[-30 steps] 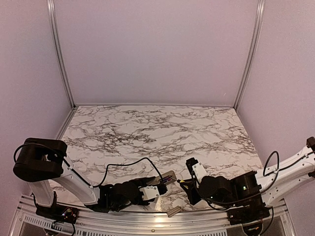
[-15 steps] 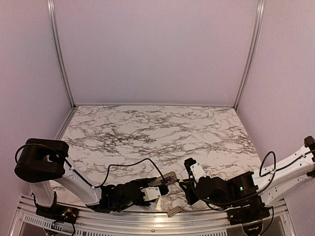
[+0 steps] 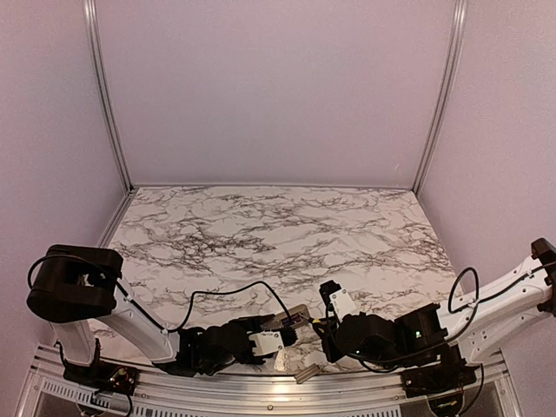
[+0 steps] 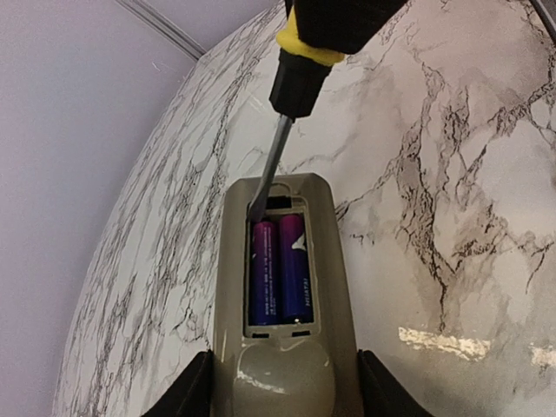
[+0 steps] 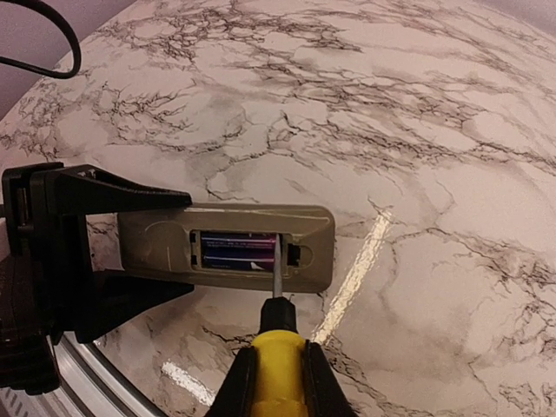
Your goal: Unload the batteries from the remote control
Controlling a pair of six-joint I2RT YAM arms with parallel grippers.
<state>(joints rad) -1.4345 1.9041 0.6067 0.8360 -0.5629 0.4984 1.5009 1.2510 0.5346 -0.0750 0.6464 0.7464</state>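
Left end effector point(image 4: 287, 395): clamped on the remote control point(image 4: 334, 261), low at the near edge of the tabletop point(image 4: 452, 174), recess up.
Batteries point(image 4: 278, 274): both seated side by side, long axes along the remote control.
Right end effector point(image 5: 278, 387): closed around the screwdriver point(image 5: 274, 278), nearer arm; tip at the recess's right end.
Hard to make out: tip seems wedged against one battery's end; contact unclear.

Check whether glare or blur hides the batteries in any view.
Left wrist: batteries sharp, glare only on the table at right and on the remote control below the recess. Right wrist: batteries small but clear; a bright streak lies beside the remote control, not over it. Top external: too small to tell.
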